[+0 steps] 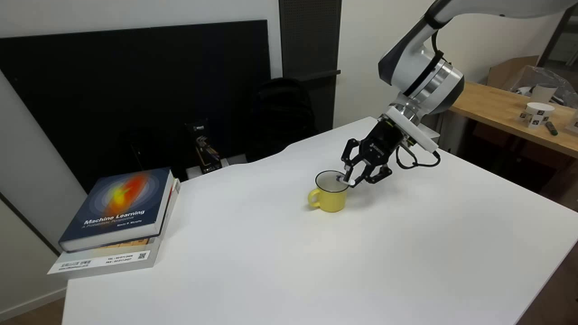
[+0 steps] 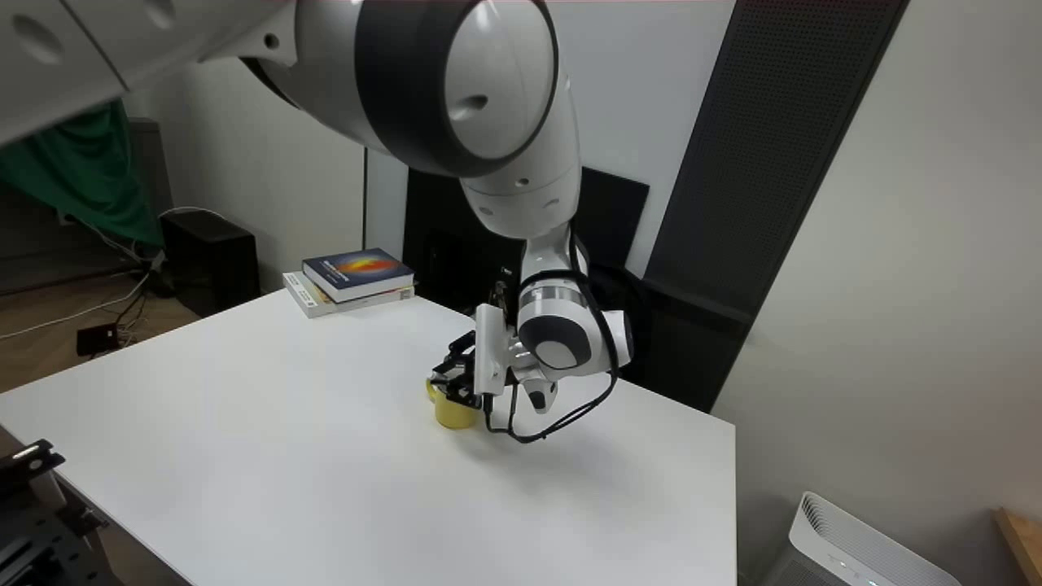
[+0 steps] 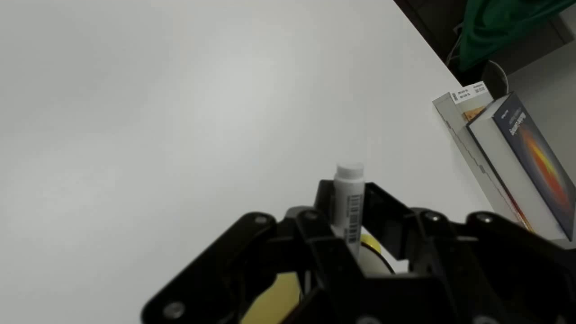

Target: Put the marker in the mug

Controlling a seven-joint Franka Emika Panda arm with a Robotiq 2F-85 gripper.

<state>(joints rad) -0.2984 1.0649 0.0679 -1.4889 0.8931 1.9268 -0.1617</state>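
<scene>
Currently black two-fingered gripper (image 3: 348,198) pinches thin white cylindrical marker (image 3: 348,211), dark end at the opening of round yellow dark-rimmed mug (image 1: 332,201), inside or above unclear, mug upright on white table (image 1: 262,253), navy hardcover book (image 1: 119,207) stacked on paler book (image 1: 101,264) well apart.

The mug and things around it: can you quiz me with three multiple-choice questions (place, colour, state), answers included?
1. Where do the books lie on the table? A) centre B) a corner C) all over
2. What colour is the mug outside? A) yellow B) green C) red
3. What is the gripper doing with the marker? A) nothing B) hanging far above C) holding it

1 B: both exterior views show them at a corner.
2 A: its outer wall shows yellow.
3 C: the wrist view shows the marker clamped.
</scene>
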